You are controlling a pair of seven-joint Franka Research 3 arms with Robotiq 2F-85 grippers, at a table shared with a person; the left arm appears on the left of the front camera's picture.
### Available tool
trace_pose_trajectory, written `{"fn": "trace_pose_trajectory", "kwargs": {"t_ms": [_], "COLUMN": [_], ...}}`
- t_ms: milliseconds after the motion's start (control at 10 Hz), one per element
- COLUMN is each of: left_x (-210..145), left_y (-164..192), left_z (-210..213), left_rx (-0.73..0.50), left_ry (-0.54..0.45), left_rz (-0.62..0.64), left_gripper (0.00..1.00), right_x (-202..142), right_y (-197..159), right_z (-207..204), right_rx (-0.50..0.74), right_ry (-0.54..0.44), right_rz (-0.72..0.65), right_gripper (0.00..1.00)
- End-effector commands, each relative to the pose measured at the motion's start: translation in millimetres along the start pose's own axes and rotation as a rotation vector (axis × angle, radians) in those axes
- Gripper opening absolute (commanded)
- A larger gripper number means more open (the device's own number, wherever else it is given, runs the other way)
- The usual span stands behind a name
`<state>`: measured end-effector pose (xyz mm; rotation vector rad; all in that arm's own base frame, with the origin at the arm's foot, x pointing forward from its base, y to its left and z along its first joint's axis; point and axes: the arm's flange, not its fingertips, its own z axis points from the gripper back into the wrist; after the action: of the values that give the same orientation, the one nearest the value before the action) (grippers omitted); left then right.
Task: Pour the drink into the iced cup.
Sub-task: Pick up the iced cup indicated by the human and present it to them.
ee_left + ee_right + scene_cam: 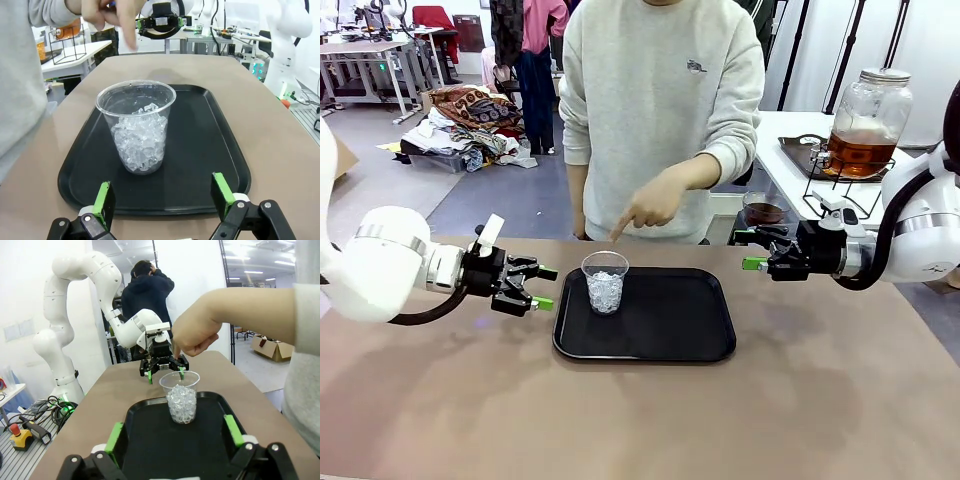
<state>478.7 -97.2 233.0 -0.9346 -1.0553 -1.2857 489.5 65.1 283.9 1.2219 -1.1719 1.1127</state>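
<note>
A clear plastic cup of ice (pixel 605 280) stands upright at the left end of a black tray (pixel 670 335). The amber drink (pixel 860 152) fills the bottom of a round glass jar (pixel 868 110) with a metal lid, on a side table at the far right. My left gripper (pixel 545 288) hovers open just left of the tray, facing the cup (pixel 136 127) between its green pads. My right gripper (pixel 750 250) is open beyond the tray's right end, aimed at the cup (pixel 180 397). A person's hand (pixel 645 210) points a finger down at the cup.
The jar sits on a black wire stand (pixel 840 195) over a dark tray on the white side table (pixel 785 150). A small bowl with dark contents (pixel 763 210) stands nearer, behind my right gripper. The person stands at the table's far edge.
</note>
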Motion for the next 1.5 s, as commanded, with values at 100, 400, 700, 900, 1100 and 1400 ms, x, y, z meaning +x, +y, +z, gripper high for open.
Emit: {"fn": "trace_pose_trajectory", "kwargs": {"t_ms": [100, 400, 700, 900, 1100, 1400], "left_x": [2.8, 14.6, 22.4, 24.7, 23.2, 18.7], "left_y": [1.3, 8.4, 15.4, 19.6, 24.9, 32.5], "left_z": [-1.3, -8.1, -19.3, -26.5, -31.6, -38.0], "left_rx": [-0.003, 0.002, 0.0, 0.006, 0.019, 0.023], "left_ry": [-0.002, -0.013, -0.002, 0.011, 0.016, 0.017], "left_rz": [-0.006, -0.023, -0.026, -0.026, -0.019, -0.003], "left_gripper": [1.0, 1.0, 1.0, 1.0, 1.0, 1.0], "right_x": [1.7, 1.7, 1.7, 1.7, 1.7, 1.7], "right_y": [-1.0, -1.0, -1.0, -1.0, -1.0, -1.0], "right_z": [0.2, 0.2, 0.2, 0.2, 0.2, 0.2], "right_rx": [-0.002, -0.002, -0.002, -0.002, -0.002, -0.002], "right_ry": [0.001, 0.001, 0.001, 0.001, 0.001, 0.001], "right_rz": [0.004, 0.004, 0.004, 0.004, 0.004, 0.004], "right_gripper": [1.0, 1.0, 1.0, 1.0, 1.0, 1.0]}}
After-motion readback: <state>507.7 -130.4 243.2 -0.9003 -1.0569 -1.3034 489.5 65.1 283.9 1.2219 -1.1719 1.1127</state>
